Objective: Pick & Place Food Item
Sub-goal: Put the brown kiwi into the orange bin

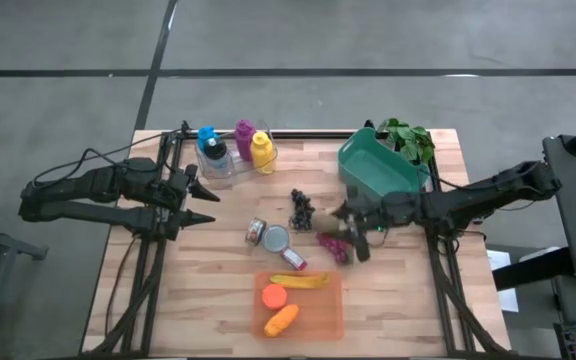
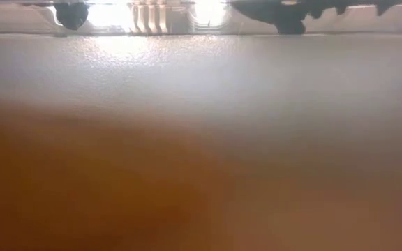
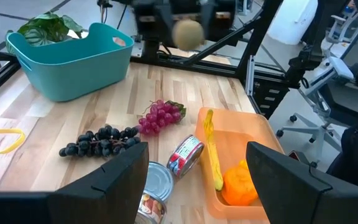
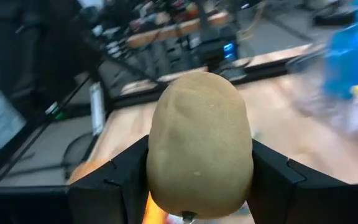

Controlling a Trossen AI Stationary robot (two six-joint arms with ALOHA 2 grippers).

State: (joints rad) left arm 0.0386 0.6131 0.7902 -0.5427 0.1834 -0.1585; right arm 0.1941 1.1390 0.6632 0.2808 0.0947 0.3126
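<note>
Potato (image 4: 199, 144) in right end effector (image 4: 197, 180)

A lab or workshop: a wooden table (image 1: 218, 290) on concrete floor (image 1: 368, 40), with equipment racks (image 4: 185, 37) behind.

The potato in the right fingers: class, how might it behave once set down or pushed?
The potato looks rounded and smooth, so it would probably roll if nudged. It seems firm, keeping its shape between the right gripper fingers. Likely fairly heavy for its size.
</note>
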